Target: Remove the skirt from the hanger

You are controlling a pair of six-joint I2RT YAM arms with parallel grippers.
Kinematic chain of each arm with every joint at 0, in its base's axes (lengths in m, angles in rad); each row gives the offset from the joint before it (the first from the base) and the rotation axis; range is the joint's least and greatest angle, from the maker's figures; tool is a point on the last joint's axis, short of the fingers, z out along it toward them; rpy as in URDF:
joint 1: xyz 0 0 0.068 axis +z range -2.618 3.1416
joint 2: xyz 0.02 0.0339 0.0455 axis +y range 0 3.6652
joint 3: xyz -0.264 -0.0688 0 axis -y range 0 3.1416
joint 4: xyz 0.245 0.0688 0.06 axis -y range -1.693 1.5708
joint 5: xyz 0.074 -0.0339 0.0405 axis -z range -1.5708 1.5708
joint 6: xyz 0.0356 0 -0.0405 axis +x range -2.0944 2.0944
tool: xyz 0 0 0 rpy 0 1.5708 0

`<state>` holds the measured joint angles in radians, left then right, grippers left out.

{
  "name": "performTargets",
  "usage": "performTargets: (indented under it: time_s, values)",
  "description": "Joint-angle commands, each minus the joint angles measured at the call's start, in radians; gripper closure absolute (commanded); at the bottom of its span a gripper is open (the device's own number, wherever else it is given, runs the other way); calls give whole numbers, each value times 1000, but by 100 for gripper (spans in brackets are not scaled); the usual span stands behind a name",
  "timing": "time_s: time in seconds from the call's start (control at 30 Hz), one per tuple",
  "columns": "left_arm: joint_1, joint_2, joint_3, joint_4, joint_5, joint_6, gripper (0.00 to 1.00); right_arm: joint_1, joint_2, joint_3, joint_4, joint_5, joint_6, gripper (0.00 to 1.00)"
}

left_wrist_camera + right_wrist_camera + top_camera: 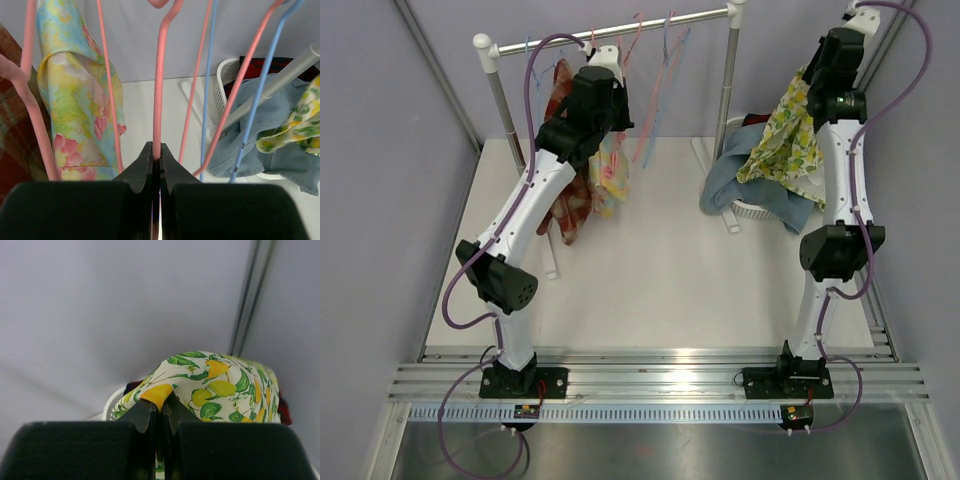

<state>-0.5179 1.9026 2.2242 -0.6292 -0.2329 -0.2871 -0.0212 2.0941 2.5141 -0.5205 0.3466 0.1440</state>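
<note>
Above the white basket (224, 82), the right gripper (161, 406) pinches the lemon-print skirt (220, 385), which drapes below it. The left gripper (156, 152) is clamped on a pink hanger (160, 75).

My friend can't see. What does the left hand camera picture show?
The left gripper is shut on a pink hanger. A flowery skirt hangs to its left, more pink and blue hangers to its right, and a white basket at the far right is draped with blue denim and a lemon-print cloth.
</note>
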Motion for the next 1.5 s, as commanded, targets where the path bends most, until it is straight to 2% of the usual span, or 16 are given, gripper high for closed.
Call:
performTargets:
  time_s: [0.0, 0.1, 0.13, 0.17, 0.2, 0.27, 0.3, 0.37, 0.43, 0.47, 0.63, 0.87, 1.07, 1.27, 1.47]
  values:
    - [10, -40, -8, 43, 26, -4, 98, -2, 93, -84, 100, -104, 92, 100]
    - [10, -39, -6, 43, 27, -12, 84, -2, 170, -71, -15, -127, 118, 100]
    - [10, -40, -6, 42, 29, -17, 71, 0, 175, -84, -33, -139, 118, 90]
    - [10, -43, -5, 37, 30, -20, 67, -2, 144, -112, -36, -156, 120, 57]
    - [9, -43, -3, 34, 32, -23, 63, -2, 112, -224, -15, -158, 129, 35]
    - [10, -60, 14, 19, 36, -43, 52, -2, 22, -370, 101, -156, 135, 1]
    - [9, -65, 35, 5, 47, -50, 52, -2, -73, -497, 135, -156, 134, 1]
    - [-16, -77, 144, -70, 5, -49, 51, 0, -191, -599, 158, -146, 124, 0]
    - [-65, -127, 181, -101, -31, -17, 48, 0, -268, -652, 149, -133, 118, 1]
    - [-77, -151, 181, -98, -51, -9, 44, 0, -361, -685, 154, -121, 115, 1]
    - [-99, -310, 34, -78, -94, -26, 40, 0, -623, -871, 110, -109, 152, 1]
    - [-97, -425, -93, -129, -207, 19, 44, 0, -952, -1159, 70, -173, 163, 0]
    - [-68, -410, -135, -110, -198, 68, 44, 1, -1126, -1290, 16, -224, 215, 1]
    - [-21, -321, -100, -87, -120, 72, 46, 0, -1194, -1336, -33, -238, 207, 1]
    - [15, -214, -25, -98, -106, 74, 53, 0, -1238, -1362, -59, -236, 195, 1]
